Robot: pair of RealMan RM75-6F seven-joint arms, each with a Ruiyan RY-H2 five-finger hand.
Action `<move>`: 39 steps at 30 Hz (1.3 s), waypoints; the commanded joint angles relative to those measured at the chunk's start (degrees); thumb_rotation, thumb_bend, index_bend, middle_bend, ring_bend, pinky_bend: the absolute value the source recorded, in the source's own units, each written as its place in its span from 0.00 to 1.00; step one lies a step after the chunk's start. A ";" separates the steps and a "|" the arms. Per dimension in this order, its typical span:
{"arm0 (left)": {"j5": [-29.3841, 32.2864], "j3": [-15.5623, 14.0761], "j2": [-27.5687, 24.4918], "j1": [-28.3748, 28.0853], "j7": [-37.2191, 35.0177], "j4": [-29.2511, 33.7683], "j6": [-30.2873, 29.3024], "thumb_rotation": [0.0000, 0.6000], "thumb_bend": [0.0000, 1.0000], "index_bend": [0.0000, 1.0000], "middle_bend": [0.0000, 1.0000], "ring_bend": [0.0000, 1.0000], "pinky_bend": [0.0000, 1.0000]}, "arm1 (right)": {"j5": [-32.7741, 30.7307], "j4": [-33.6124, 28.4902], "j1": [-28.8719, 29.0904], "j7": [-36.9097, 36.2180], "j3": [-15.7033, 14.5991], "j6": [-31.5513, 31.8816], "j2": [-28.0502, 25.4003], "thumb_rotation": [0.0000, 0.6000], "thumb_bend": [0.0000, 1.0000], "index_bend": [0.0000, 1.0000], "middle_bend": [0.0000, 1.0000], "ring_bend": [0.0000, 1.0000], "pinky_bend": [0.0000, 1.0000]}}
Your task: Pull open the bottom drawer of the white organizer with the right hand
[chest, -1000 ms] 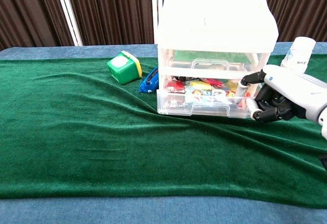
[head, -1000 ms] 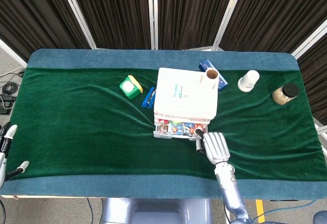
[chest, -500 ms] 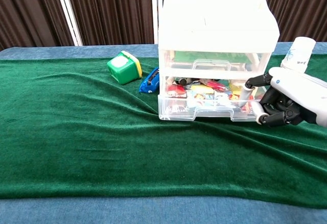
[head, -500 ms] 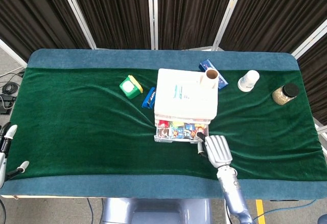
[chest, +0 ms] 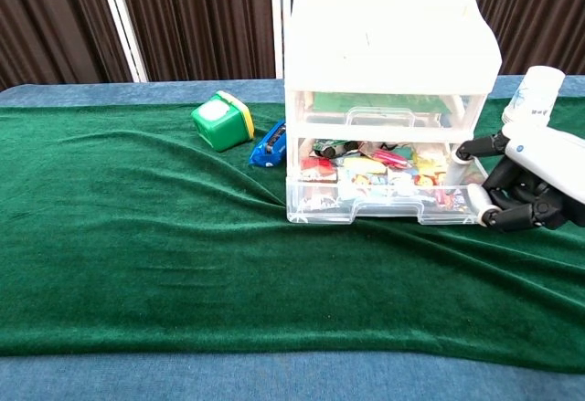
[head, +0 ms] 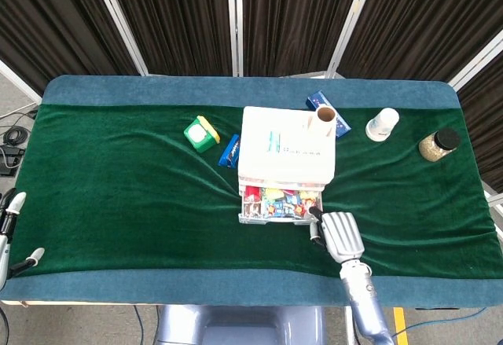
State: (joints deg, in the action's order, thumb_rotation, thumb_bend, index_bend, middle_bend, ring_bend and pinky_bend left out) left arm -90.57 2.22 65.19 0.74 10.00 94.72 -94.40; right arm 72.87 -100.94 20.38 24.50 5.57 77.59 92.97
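At the far lower left of the head view, the left robot hand (head: 11, 231) shows only as a few pale fingertips at the frame edge, off the tabletop (head: 118, 196); whether its fingers are apart or together cannot be told. The tabletop is covered in a green velvet cloth with a blue border; left of centre on it sits a green box with a white and yellow lid (chest: 222, 120), and just to its right a small blue object (chest: 268, 144) lies beside the organizer's left side.

At centre stands the white organizer (chest: 388, 63), its clear bottom drawer (chest: 384, 199) drawn partly out toward the lower edge of the frame, with colourful small items visible inside; the drawer above it is in line with the white frame. A cardboard tube (head: 324, 116) stands at the organizer's upper right corner in the head view, with a blue box (head: 339, 122) just behind it.

The right robot hand (chest: 526, 182) is at the drawer's right front corner, fingers curled in and touching the drawer's front edge; whether they actually hook it cannot be told.

Further right, a white bottle (head: 382, 124) stands well apart from the organizer; a dark-lidded jar (head: 438, 145) of pale grains is near the right edge of the cloth.
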 commanded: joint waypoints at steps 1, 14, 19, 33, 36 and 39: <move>-0.06 -0.03 -0.01 -0.01 0.03 0.02 0.03 1.00 0.00 0.00 0.00 0.00 0.00 | 0.14 -0.18 -0.36 -0.16 -0.13 0.22 -0.40 1.00 0.58 0.62 0.91 0.96 0.83; -0.02 0.01 0.04 0.02 0.14 0.02 -0.03 1.00 0.00 0.00 0.00 0.00 0.00 | 1.70 -1.24 -1.90 -0.97 -1.27 0.62 -2.00 1.00 0.58 0.64 0.91 0.96 0.83; -0.04 -0.01 0.01 0.02 0.08 0.03 -0.02 1.00 0.00 0.00 0.00 0.00 0.00 | 2.44 -1.46 -2.52 -1.16 -1.71 0.95 -2.53 1.00 0.58 0.64 0.91 0.96 0.83; -0.04 -0.05 0.06 0.01 0.28 0.06 0.07 1.00 0.00 0.00 0.00 0.00 0.00 | 3.20 -1.23 -3.35 -1.84 -1.99 0.66 -3.14 1.00 0.57 0.61 0.91 0.96 0.83; -0.04 -0.05 0.06 0.02 0.24 0.05 0.06 1.00 0.00 0.00 0.00 0.00 0.00 | 3.13 -1.13 -3.47 -1.89 -2.05 0.44 -3.24 1.00 0.56 0.55 0.91 0.96 0.83; 0.00 -0.01 0.02 0.02 0.16 0.07 0.03 1.00 0.00 0.00 0.00 0.00 0.00 | 3.78 -0.93 -3.62 -2.44 -2.17 0.50 -3.23 1.00 0.56 0.47 0.90 0.96 0.83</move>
State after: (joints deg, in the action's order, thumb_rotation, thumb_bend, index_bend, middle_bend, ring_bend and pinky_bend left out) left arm -90.57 2.21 65.21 0.77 10.17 94.78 -94.37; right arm 76.50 -101.95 16.81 22.18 3.44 78.05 89.74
